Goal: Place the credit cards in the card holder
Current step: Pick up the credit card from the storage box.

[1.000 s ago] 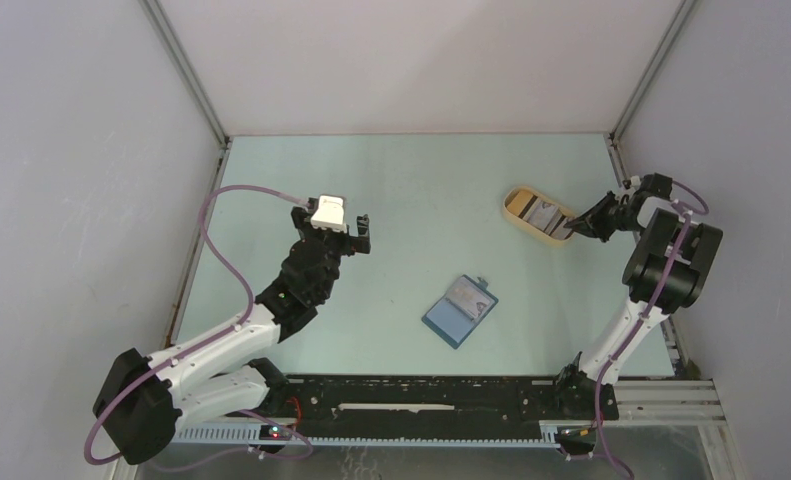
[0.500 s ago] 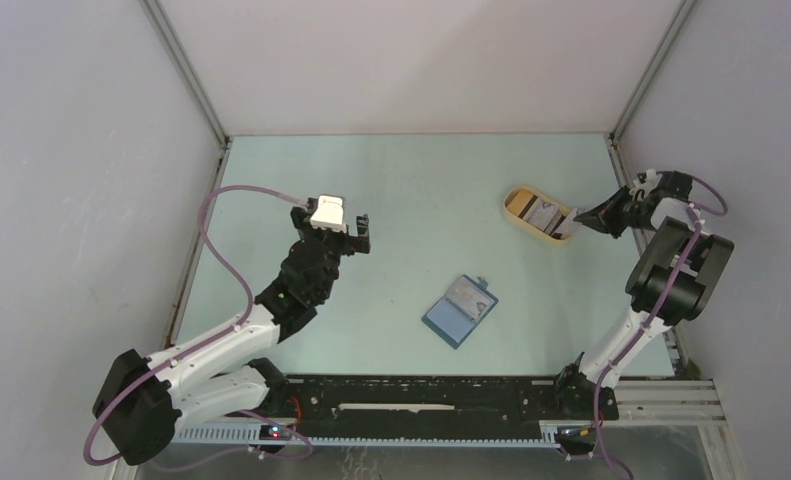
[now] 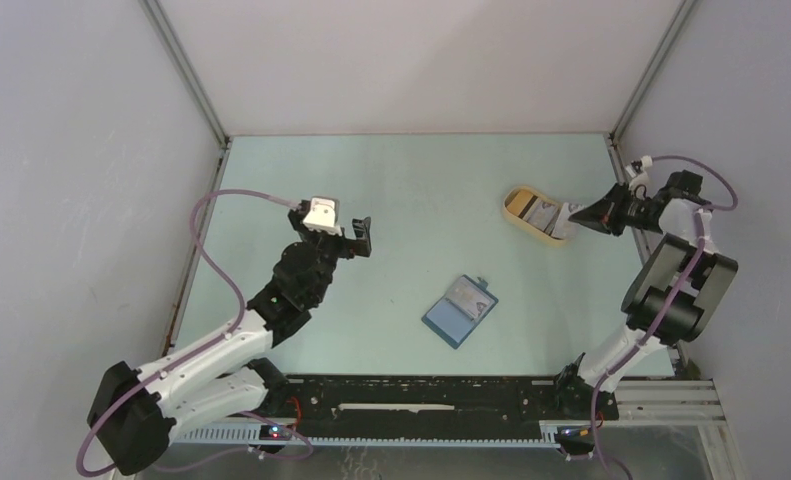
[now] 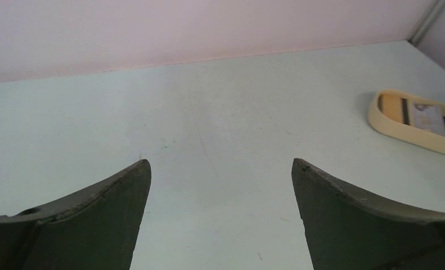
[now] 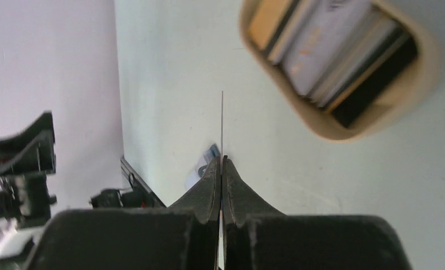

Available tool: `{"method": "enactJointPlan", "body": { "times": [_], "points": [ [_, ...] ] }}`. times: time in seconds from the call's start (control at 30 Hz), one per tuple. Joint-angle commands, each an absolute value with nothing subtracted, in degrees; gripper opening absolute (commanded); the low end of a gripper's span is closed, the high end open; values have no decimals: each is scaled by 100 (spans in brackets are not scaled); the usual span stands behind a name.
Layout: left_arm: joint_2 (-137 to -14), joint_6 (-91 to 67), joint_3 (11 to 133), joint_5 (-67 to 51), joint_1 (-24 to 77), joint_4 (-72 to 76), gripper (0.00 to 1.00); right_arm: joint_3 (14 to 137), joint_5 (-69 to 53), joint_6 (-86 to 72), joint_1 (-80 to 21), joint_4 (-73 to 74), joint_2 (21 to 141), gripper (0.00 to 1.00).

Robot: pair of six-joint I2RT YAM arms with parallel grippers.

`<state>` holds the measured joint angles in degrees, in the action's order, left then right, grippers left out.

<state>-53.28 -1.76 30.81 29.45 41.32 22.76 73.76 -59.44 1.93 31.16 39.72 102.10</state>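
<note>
Sitting where it was a second ago, the card holder (image 3: 459, 310) lies flat at lower centre of the top view. It is teal-blue with a lighter panel on its upper-right half and a small tab at the top corner, well apart from both arms. Left of centre, the left gripper (image 3: 359, 236) has drifted slightly; its fingers are spread wide and grasp nothing. Further back at right, the right gripper (image 3: 583, 214) has swung its wrist up and rightward, clenched on a single card (image 3: 571, 214), whitish, at the tan tray's (image 3: 516, 203) right end. More credit cards (image 3: 542, 212), whitish-grey with dark stripes, lie in the tray. In the right wrist view the single card shows edge-on as a thin line, and the fingers hide most of the card holder. Card print is unreadable.
</note>
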Motion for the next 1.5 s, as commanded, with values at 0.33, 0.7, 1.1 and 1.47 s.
{"method": "enactJointPlan", "body": {
  "times": [0.33,0.7,1.1,1.47],
  "points": [
    [-4339,-2205,2640,-539,4104,2436,99,6769,-6668,3258,1014,4852,6973,0],
    [-5183,-2508,1505,-1973,4922,6125,95,6405,-8262,5257,-430,5920,6533,0],
    [-7367,-1696,2242,-1803,5648,7064,93,5932,-8413,5311,-1102,5803,6673,0],
    [-8019,-1924,2759,-1822,5871,7095,70,5797,-8306,4704,-1379,5270,6946,0]
  ]
}}
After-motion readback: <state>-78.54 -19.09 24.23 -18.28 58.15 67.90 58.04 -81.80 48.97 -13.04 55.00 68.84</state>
